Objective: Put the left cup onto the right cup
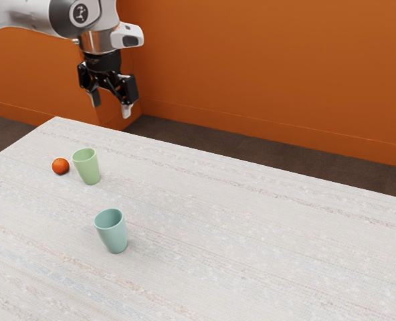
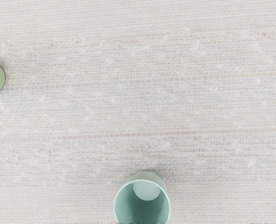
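**Our gripper hangs open, well above both cups**

Our gripper (image 1: 110, 105) hangs high over the desk (image 1: 251, 234), its fingers spread wide, holding and touching nothing. The pale green cup (image 1: 86, 166) stands upright well below it, with an orange ball (image 1: 61, 166) just beside that cup. The teal cup (image 1: 111, 230) stands upright nearer to the gripper, apart from the green one, its mouth open upward.
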You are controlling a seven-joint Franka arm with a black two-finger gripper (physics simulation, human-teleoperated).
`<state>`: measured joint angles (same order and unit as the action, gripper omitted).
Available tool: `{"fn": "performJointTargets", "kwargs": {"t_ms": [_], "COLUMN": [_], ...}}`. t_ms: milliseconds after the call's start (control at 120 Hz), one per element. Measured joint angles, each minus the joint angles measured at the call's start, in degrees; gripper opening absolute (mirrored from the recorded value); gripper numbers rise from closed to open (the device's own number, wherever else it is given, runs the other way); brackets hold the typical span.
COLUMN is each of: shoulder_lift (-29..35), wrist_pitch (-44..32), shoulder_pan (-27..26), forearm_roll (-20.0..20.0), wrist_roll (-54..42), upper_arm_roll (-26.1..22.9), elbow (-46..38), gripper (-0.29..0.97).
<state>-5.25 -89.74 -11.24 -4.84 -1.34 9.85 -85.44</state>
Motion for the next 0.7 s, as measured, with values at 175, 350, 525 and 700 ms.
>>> {"fn": "performJointTargets", "kwargs": {"t_ms": [175, 350, 525, 700], "shoulder_lift": [-3.2, -16.1, -27.4, -32.5], "wrist_pitch": [0.6, 2.0, 4.2, 4.6], "shoulder_pan": [0.2, 2.1, 2.7, 4.2], "forearm_roll": [-0.2, -0.1, 0.0, -0.1], "wrist_roll": [0.2, -0.2, -0.5, -0.6], "upper_arm_roll": [0.0, -0.3, -1.2, -2.8], "elbow": [4.2, 17.2, 30.6, 33.8], "gripper": [0.68, 0.68, 0.68, 0.68]}}
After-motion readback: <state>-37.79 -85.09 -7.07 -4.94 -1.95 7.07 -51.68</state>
